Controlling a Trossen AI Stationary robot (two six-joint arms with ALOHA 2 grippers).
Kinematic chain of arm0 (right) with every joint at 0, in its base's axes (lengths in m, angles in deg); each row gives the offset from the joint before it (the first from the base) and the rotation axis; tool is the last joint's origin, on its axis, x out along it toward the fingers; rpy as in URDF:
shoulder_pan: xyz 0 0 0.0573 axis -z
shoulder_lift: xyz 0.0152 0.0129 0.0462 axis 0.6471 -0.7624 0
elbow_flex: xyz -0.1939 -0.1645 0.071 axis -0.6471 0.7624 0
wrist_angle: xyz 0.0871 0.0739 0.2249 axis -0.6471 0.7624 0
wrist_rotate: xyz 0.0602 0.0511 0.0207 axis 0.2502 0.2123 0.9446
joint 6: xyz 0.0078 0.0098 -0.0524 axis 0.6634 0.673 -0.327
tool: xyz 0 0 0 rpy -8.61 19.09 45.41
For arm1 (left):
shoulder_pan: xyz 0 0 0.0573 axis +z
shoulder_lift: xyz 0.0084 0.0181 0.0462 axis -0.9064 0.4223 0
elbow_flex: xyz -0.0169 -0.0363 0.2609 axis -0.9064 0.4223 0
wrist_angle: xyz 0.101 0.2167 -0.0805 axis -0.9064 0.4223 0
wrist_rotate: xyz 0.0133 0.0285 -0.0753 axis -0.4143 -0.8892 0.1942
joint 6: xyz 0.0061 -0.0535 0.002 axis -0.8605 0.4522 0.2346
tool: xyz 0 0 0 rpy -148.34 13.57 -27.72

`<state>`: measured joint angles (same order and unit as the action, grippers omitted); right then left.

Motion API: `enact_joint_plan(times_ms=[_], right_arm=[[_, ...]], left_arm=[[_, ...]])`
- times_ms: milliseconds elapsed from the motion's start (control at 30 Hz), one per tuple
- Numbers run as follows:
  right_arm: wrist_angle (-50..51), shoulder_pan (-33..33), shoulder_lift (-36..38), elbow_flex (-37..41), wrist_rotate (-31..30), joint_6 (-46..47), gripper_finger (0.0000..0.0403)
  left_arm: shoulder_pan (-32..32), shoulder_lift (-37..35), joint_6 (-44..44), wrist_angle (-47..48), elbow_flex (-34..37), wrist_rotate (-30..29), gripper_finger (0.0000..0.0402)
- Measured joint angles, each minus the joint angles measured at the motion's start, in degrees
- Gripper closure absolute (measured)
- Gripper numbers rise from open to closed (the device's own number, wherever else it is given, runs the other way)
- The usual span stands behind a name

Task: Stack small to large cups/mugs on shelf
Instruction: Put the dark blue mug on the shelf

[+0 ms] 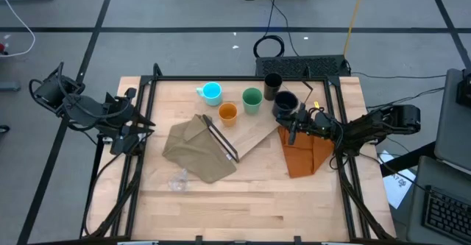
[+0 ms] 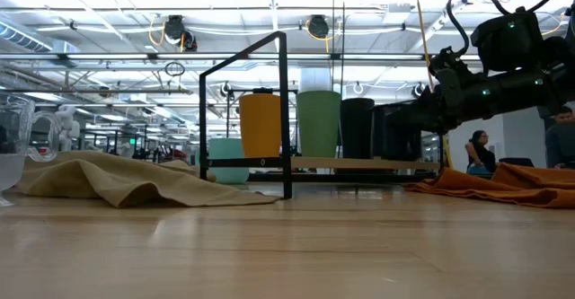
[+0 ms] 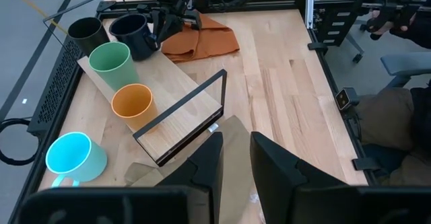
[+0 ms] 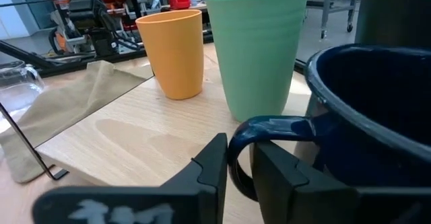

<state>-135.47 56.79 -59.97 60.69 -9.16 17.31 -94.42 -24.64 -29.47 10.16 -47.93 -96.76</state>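
On the shelf, a pale board with a thin black frame at one end, you have four vessels standing upright in a row: the orange cup, the green cup, the black tumbler and the dark navy mug. The cyan mug stands off the board, on the counter just beside the orange cup. The tiny clear cup lies on the counter near the olive-tan cloth, well apart from the others. Your right claw sits at the navy mug's handle, one finger on each side of the loop; the fingers stand narrowly parted, and you cannot tell from these views whether they grip the handle. The orange cloth lies under that arm, beside the shelf. Your left claw waits at the counter's left edge, raised beside the olive-tan cloth, fingers slightly apart and holding nothing.
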Motion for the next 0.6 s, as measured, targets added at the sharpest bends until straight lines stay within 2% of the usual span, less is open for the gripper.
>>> enact_joint_plan(times_ms=[267, 600], right_arm=[[0.0, -0.1, 0.0, 0.0, 0.1, 1.0, 0.0332], [0.0, -0.1, 0.0, 0.0, 0.5, 2.9, 0.026]], left_arm=[[0.0, 0.1, 0.4, 0.0, 0.0, 0.0, 0.0327], [0.0, 0.4, 0.6, 0.1, 0.0, 0.5, 0.0327]])
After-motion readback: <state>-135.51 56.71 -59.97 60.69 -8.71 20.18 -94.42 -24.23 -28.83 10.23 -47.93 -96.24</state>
